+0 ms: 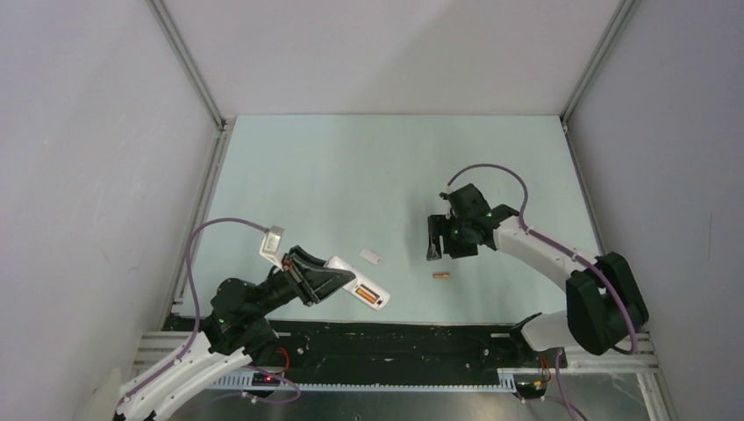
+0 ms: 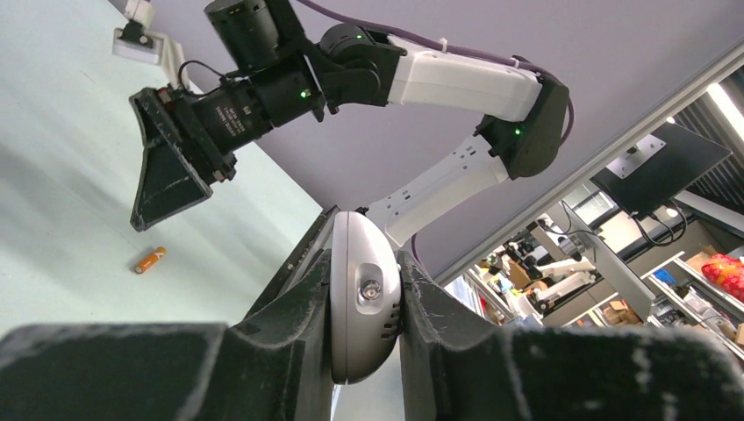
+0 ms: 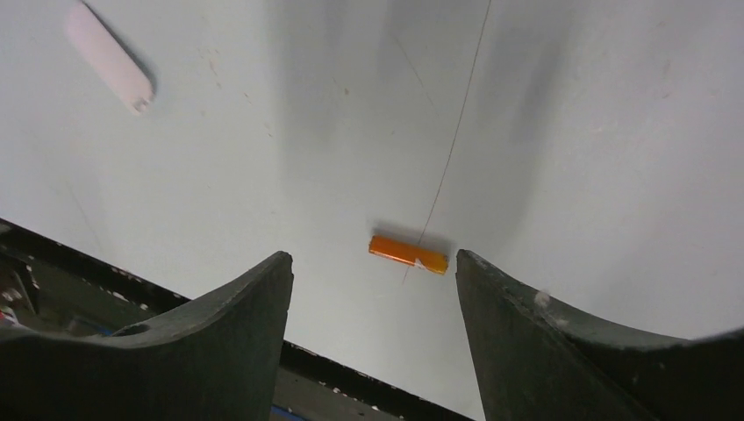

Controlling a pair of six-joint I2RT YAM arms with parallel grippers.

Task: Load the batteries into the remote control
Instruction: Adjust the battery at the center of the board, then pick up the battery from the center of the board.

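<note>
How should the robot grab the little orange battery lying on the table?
I'd pinch the battery across its middle, coming straight down with the right end effector. It lies flat on its side on the table, with bare space along both long sides for the open jaws.

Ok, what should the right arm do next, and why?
Probably lower the open right end effector onto the small orange cylindrical battery and close. It lies loose on the table just ahead of its jaws, while the left end effector grips the slim white remote control.
</note>
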